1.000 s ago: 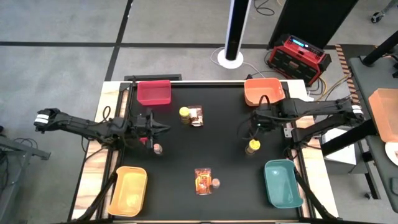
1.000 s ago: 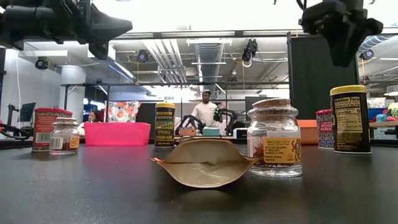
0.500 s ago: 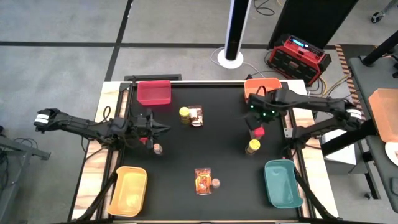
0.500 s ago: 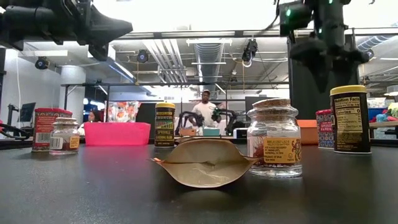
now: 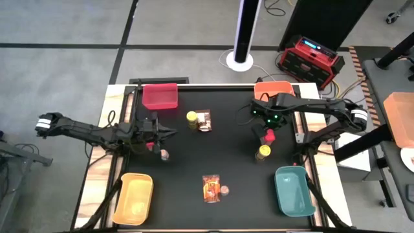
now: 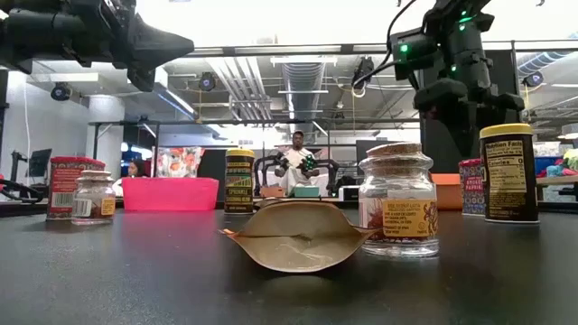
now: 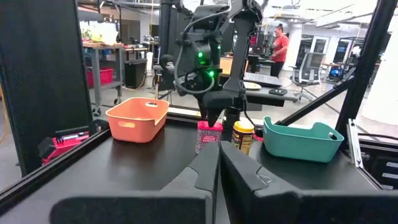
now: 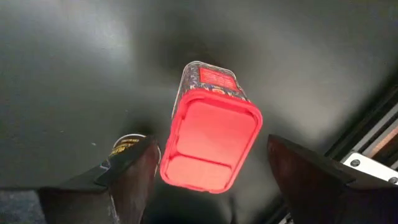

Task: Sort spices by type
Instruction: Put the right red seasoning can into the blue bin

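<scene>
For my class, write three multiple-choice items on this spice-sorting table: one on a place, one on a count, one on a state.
1. The right gripper is directly above:
A. the teal bin
B. the red spice container
C. the flat packet

2. Bins at the table's corners:
A. two
B. three
C. four

3. The right gripper's fingers are:
A. open
B. shut on a jar
C. out of view

Answers:
1 B: the right wrist view looks straight down on the red spice container.
2 C: red bin, orange bin, yellow bin, teal bin.
3 A: the fingers straddle it, apart.
</scene>
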Controlling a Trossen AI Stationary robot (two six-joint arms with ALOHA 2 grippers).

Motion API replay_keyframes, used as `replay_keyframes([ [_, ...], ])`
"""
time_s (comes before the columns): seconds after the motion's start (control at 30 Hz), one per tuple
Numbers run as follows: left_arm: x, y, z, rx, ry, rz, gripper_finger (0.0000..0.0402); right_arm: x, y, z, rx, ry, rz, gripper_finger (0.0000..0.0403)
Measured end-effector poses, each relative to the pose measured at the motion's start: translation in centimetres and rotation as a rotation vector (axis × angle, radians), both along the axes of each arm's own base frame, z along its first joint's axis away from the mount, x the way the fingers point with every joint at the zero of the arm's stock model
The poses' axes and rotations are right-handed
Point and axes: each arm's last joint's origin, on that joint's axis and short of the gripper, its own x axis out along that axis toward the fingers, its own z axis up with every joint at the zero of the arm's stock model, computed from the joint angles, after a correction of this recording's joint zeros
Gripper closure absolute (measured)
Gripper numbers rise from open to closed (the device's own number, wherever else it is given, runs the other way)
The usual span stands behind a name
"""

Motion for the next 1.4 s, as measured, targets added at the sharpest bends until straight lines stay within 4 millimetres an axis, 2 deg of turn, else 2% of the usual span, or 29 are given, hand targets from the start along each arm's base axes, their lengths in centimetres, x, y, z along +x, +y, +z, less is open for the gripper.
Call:
replay_keyframes([
  [0.27, 0.0, 0.0, -0.3, 0.003, 0.030, 0.000, 0.0402, 0.9, -0.3, -1.7, 0.030, 0.070, 0.029, 0.0106],
  [0.43, 0.0, 0.0, -0.3, 0.003, 0.029, 0.000, 0.0402, 1.5, -0.6, -2.5, 0.022, 0.051, 0.030, 0.0114],
  [0.6, 0.0, 0.0, -0.4, 0.004, 0.038, 0.000, 0.0402, 1.8, -0.7, -3.1, 0.016, 0.055, 0.027, 0.0135],
  [0.83, 0.0, 0.0, -0.5, 0.005, 0.046, 0.000, 0.0402, 1.8, -0.8, -3.7, 0.008, 0.086, 0.032, 0.0192],
  [1.03, 0.0, 0.0, -0.4, 0.005, 0.045, 0.000, 0.0402, 1.8, -0.8, -3.6, 0.006, 0.083, 0.044, 0.0194],
  [1.13, 0.0, 0.0, -0.4, 0.004, 0.041, 0.000, 0.0402, 2.2, -1.0, -2.4, -0.019, 0.064, 0.056, 0.0194],
  [1.3, 0.0, 0.0, -0.4, -0.006, 0.039, 0.000, 0.0402, 3.0, -1.4, 1.7, -0.035, 0.054, 0.093, 0.0194],
  [1.4, 0.0, 0.0, -0.4, -0.007, 0.040, 0.000, 0.0402, 4.0, -1.9, 3.9, -0.078, -0.031, 0.095, 0.0194],
])
